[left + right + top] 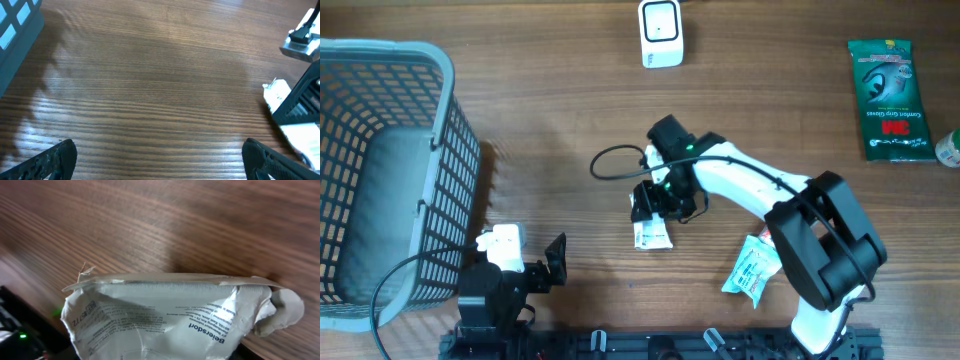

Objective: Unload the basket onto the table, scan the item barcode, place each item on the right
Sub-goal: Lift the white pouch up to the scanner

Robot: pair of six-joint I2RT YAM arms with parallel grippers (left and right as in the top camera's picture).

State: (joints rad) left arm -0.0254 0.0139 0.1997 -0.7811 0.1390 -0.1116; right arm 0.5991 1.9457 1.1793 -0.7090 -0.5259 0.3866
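Packet [170,325] beneath right gripper [655,205] mid-table; left gripper [160,152] released beside basket [448,100].

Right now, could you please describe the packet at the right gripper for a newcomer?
From the grey basket at the left, look right to the middle. The white packet lies directly beneath the right gripper; the other, teal-printed packet lies apart, further right.
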